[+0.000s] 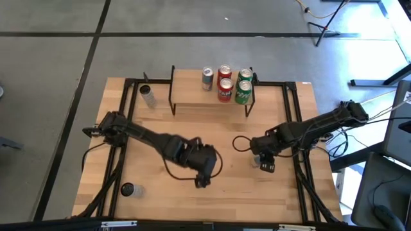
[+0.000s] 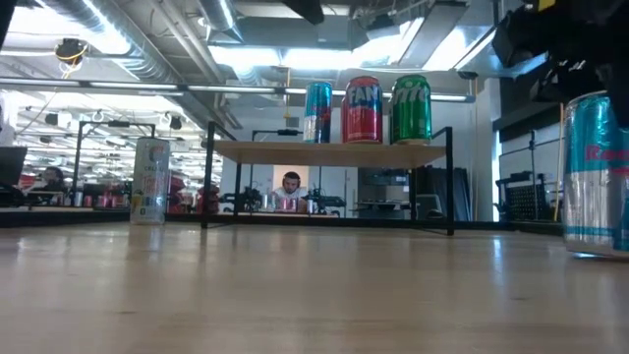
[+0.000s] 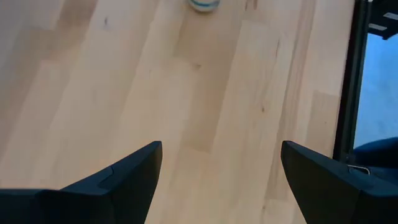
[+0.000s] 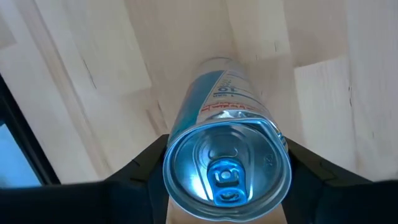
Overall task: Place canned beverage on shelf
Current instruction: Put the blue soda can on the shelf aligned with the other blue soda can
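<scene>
My right arm reaches in from the worktop's (image 1: 192,125) right side, elbow out past the black rail, forearm angled inward, wrist bent so that my right end effector (image 1: 264,160) points down over a slim blue canned beverage (image 4: 227,163) that stands upright on the wood, well in front of the shelf (image 1: 192,98) and toward its right end. In the right wrist view the can's silver top with its pull tab fills the space between my two dark fingers (image 4: 138,176), one on either side of the rim, close around the can; whether they already press on it I cannot tell. My left arm stretches from the left rail across the middle of the worktop, its left end effector (image 3: 221,180) hanging high over bare wood in front of the shelf, jaws spread wide and holding nothing. On the shelf stand five cans (image 1: 226,83) in a cluster at its right half. Another can (image 1: 148,95) stands on the worktop just left of the shelf.
</scene>
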Controlling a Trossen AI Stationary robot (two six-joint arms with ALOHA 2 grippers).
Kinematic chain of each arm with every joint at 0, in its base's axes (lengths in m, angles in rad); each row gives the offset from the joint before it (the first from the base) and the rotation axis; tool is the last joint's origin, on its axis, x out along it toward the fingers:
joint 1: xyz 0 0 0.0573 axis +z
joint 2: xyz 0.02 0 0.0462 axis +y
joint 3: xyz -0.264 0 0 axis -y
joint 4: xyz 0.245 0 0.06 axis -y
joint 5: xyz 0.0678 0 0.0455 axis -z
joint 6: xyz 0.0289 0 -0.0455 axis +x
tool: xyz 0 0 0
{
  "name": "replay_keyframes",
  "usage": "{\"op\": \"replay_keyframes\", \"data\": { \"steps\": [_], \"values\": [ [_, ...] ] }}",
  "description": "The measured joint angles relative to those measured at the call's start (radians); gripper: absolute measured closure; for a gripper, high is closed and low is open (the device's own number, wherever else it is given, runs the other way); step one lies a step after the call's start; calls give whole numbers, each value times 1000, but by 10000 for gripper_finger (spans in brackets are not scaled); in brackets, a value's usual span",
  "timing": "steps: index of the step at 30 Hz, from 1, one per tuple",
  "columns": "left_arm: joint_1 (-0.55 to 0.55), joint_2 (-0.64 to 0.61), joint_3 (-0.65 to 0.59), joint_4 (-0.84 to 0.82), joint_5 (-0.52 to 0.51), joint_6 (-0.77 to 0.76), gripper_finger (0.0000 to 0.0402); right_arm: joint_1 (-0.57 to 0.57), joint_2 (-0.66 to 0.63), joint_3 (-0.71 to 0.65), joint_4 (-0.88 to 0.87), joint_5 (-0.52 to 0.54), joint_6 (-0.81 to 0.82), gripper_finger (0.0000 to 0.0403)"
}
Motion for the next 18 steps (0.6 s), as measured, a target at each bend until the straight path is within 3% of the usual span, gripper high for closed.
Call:
{"op": "replay_keyframes", "data": {
  "steps": [4,10,13,18],
  "values": [
    [-27,0,-22,48,-32,-51,86,0,8,34,4,24,-13,197],
    [-33,0,-22,110,-39,-50,86,0,4,57,15,23,-14,66],
    [-21,0,-22,148,-18,-42,86,0,-16,57,14,21,8,20],
    [1,5,-22,186,2,-4,86,0,-52,60,2,-22,12,27]
  ]
}}
